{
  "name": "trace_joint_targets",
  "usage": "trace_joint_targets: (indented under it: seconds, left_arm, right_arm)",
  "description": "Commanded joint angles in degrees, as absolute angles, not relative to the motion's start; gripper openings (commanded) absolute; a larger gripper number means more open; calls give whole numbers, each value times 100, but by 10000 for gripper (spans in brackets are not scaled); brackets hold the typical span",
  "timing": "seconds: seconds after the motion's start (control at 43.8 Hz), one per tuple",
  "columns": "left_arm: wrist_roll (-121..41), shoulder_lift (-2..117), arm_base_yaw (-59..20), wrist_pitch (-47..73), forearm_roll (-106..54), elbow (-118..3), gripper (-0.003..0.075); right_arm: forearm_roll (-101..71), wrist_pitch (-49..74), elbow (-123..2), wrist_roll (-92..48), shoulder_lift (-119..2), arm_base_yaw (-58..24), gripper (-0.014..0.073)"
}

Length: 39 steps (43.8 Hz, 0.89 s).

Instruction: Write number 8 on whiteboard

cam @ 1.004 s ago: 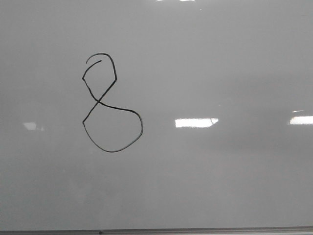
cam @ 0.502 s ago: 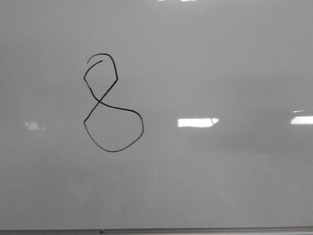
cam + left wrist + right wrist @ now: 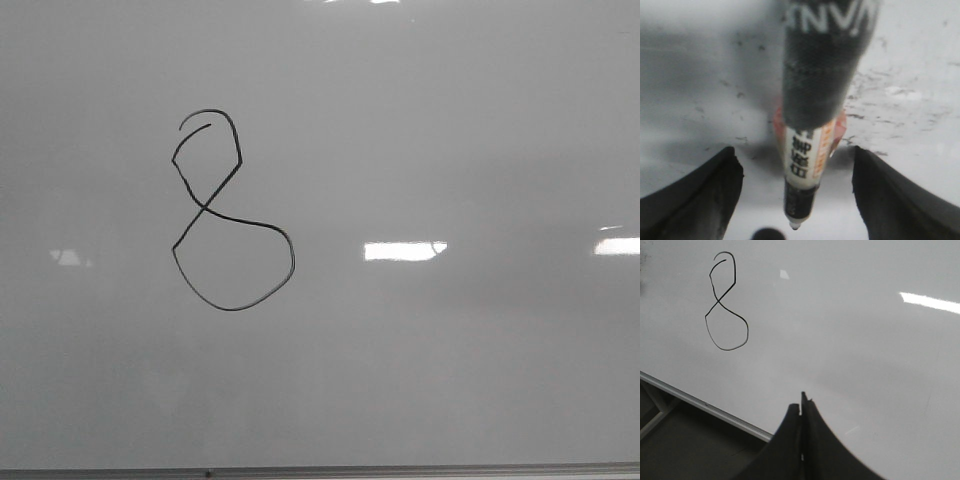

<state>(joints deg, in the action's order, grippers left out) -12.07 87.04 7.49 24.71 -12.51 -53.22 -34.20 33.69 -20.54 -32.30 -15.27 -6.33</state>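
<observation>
The number 8 (image 3: 204, 208) is drawn in thin black line on the left half of the whiteboard (image 3: 450, 350). It has a small angular upper loop and a larger round lower loop. No gripper shows in the front view. In the right wrist view the number 8 (image 3: 718, 301) lies far from my right gripper (image 3: 801, 407), which is shut and empty over the whiteboard (image 3: 865, 340) near its lower edge. In the left wrist view my left gripper (image 3: 794, 150) is open, jaws wide apart. A black and white marker (image 3: 802, 160) sits between them with gaps on both sides.
The board's thin metal bottom edge (image 3: 400, 470) runs along the bottom of the front view and shows in the right wrist view (image 3: 705, 407), with a dark frame and floor (image 3: 680, 450) below it. Bright light reflections (image 3: 403, 251) lie on the board. The pale surface (image 3: 910, 100) under the marker is smudged.
</observation>
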Motion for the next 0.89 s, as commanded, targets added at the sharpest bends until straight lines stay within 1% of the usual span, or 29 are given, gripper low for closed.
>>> trace_joint_targets:
  seconds: [0.0,0.251,0.434,0.502,0.593,0.662,0.822,0.867]
  left_arm:
    - [-1146,8199,739,2057,-1341,-5414,494]
    - [-1168,6531,739,2009,-1341,-4763,493]
    - [-1168,5259,558,1961,-1391,-3988,485]
    - [-1168,4780,449,1853,-1389,-3719,432]
    - [-1168,4159,302,1743,-1389,-3404,312]
    - [-1168,3678,188,1703,-1389,-3190,195]
    - [-1168,2821,35,1867,-1405,-2930,-22]
    - [-1168,2625,30,1898,-1417,-2897,-21]
  right_arm:
    - [-3602,2952,-2202,-3228,-1563,-599,-70]
    - [-3602,2984,-2202,-3228,-1563,-599,-70]
    - [-3602,2990,-2202,-3228,-1563,-599,-70]
    - [-3602,2990,-2202,-3228,-1563,-599,-70]
    - [-3602,2996,-2202,-3228,-1563,-599,-70]
    - [-3602,2996,-2202,-3228,-1563,-599,-70]
    - [-3602,2996,-2202,-3228,-1563,-599,-70]
    - [-3602,2996,-2202,-3228,-1563,-599,-70]
